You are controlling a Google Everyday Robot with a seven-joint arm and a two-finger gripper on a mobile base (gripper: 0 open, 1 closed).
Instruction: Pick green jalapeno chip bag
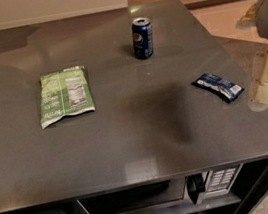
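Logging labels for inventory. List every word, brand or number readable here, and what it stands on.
No text reads clearly.
Blue can: round logo, no legible letters.
Green jalapeno chip bag: white lettering and nutrition panel, too blurred.
Dark blue packet: white print, unreadable.
Microwave keypad: too small.
Gripper, at the right edge beside the table: no markings seen.

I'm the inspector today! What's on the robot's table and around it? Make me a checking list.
Surface: grey countertop, smooth, with a dull shine.
Job's things: green jalapeno chip bag, lying flat on the left, nothing touching it.
Clutter: blue Pepsi can upright at the back; dark blue and white packet lying on the right. Both are well apart from the bag.
Grippers: gripper at the picture's right edge, far from the bag.
Cables: nothing seen.
Surroundings: microwave on a shelf under the countertop.
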